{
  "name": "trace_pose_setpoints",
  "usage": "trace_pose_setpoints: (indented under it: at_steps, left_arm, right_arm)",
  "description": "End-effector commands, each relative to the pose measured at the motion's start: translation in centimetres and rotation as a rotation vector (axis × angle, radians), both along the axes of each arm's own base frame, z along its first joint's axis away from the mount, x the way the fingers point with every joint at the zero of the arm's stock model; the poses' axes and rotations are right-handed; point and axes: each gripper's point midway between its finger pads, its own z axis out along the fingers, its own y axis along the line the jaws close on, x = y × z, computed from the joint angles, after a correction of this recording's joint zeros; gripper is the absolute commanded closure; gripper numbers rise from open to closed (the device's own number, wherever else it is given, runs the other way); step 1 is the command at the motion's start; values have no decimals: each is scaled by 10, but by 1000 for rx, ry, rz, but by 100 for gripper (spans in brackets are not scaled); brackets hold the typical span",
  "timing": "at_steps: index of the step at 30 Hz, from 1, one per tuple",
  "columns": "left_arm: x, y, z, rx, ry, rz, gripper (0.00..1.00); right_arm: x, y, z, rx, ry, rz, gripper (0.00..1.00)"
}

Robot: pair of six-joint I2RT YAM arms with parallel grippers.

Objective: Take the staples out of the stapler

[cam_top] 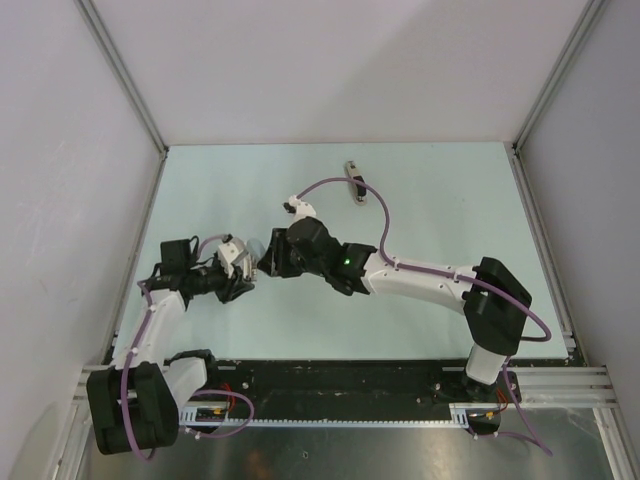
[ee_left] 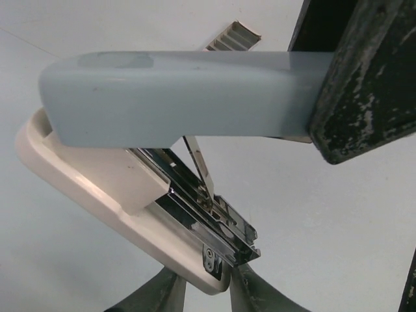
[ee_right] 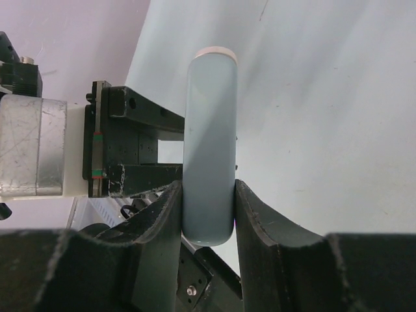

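The stapler is held in the air between both grippers and stands open. Its pale blue-grey top cover (ee_left: 175,97) is lifted off the cream base (ee_left: 84,175), baring the chrome magazine (ee_left: 208,214). My left gripper (ee_left: 207,286) is shut on the front end of the cream base. My right gripper (ee_right: 209,208) is shut on the end of the top cover (ee_right: 209,143); its black finger (ee_left: 364,78) shows in the left wrist view. I cannot tell whether staples lie in the magazine channel. In the top view the grippers (cam_top: 245,268) (cam_top: 268,258) meet left of centre and hide the stapler.
A small narrow dark bar with a pale top (cam_top: 353,182) lies alone at the back of the pale table (cam_top: 450,210). A ribbed beige piece (ee_left: 234,36) shows on the table beyond the cover. Grey walls close in the left, right and back.
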Motion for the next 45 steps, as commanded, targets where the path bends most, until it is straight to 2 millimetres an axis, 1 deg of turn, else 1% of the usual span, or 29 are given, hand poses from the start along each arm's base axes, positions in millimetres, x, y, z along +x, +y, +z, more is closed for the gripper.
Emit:
trace_pose_setpoints:
  at_steps: [1,3,5,10,14,18,21,26,30,35,38,40,42,43,45]
  left_arm:
    - [4,-1,14,0,-93,-31,69]
    - [5,2,14,17,-107,-25,76]
    - [7,5,16,38,-121,-17,81]
    - [11,13,20,99,-178,-6,85]
    - [16,19,22,151,-223,-5,86]
    - [20,27,21,231,-288,-25,86]
    - [21,32,18,306,-364,-71,87]
    - [20,38,16,447,-504,-152,87]
    - [22,44,13,529,-553,-181,87]
    - [27,47,13,587,-616,-196,88]
    - [30,47,17,594,-639,-191,88]
    - [32,44,22,568,-632,-176,87]
    - [32,40,26,525,-613,-157,86]
    - [32,36,29,494,-601,-147,85]
    - [28,24,33,407,-556,-131,76]
  right_arm:
    - [-9,9,22,77,-11,30,100]
    - [-11,9,20,75,-8,39,100]
    - [-13,10,18,71,-5,51,100]
    - [-24,3,3,25,-19,91,100]
    - [-36,-1,-9,-10,-72,134,100]
    - [-41,-7,-24,-56,-106,157,100]
    - [-41,-9,-31,-72,-127,172,100]
    - [-42,-10,-34,-92,-166,201,100]
    - [-40,-12,-40,-115,-182,211,100]
    - [-40,-13,-48,-133,-190,222,100]
    - [-40,-13,-52,-141,-192,226,100]
    - [-39,-13,-53,-143,-192,222,100]
    - [-36,-10,-50,-125,-196,214,100]
    - [-34,-8,-47,-107,-198,207,100]
    - [-26,-5,-37,-59,-203,188,100]
